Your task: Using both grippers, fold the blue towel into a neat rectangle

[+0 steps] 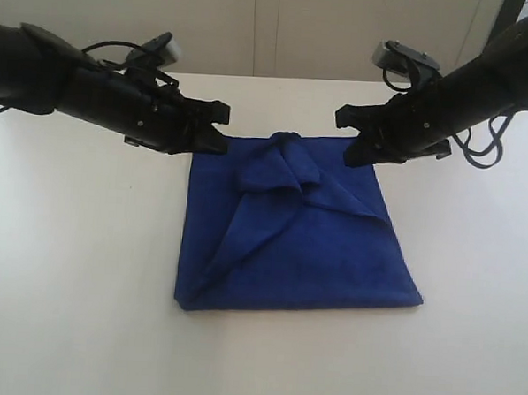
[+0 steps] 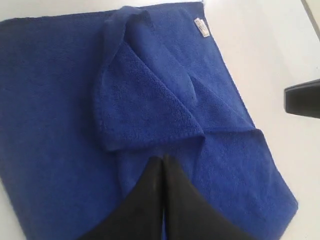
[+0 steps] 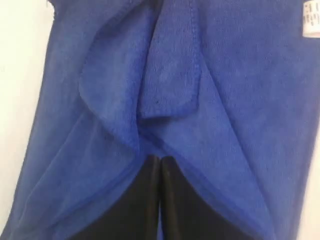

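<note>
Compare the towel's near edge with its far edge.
On the blue towel, the near edge lies flat and straight; the far edge bunches into a raised fold. The left gripper and right gripper are by the far edge, none by the near. Both edges rest on the table.

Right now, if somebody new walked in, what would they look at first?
The blue towel would grab them first. It lies in the middle of the white table, roughly square, with a rumpled fold bunched up near its far edge. Next they would see the two black arms reaching in from either side, with the left gripper and right gripper both closed over the towel's far corners.
</note>
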Controlling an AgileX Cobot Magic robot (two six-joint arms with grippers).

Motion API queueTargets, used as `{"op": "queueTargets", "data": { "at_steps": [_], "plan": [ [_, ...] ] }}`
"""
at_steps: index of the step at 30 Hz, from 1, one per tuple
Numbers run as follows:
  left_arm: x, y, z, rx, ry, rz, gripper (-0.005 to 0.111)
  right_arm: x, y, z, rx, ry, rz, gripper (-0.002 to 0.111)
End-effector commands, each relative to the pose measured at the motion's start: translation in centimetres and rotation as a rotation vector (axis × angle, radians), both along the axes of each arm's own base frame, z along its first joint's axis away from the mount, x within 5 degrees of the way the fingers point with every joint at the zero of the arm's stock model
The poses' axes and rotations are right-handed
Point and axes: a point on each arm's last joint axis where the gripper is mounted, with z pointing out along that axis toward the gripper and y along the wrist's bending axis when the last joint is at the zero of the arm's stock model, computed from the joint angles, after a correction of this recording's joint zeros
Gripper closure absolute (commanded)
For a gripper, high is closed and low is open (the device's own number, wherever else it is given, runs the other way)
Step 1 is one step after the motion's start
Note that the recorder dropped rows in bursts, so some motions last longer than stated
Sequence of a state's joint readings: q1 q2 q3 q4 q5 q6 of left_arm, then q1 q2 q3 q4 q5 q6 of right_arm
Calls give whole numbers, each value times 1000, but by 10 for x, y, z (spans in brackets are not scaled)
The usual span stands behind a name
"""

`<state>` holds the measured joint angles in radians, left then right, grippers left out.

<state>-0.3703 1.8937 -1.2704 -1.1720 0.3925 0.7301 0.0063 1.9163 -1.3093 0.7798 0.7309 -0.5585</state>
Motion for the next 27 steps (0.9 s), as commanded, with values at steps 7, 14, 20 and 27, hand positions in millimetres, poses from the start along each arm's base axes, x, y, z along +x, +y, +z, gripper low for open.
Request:
{"op": "queueTargets", "data": {
  "at_steps": [7,14,20,27],
  "plan": [
    [30,-19,-47,-38,147,-4,107,33,1,-41,44,-16,-6,106],
    [35,-17,-61,-30,160,52,78,40,4,-55,103,-13,-33,88],
    [41,-20,-70,-57,172,82,62,45,6,-66,160,-6,-64,81],
    [46,-29,-65,-60,140,72,62,51,7,-73,176,2,-69,77]
  ]
}}
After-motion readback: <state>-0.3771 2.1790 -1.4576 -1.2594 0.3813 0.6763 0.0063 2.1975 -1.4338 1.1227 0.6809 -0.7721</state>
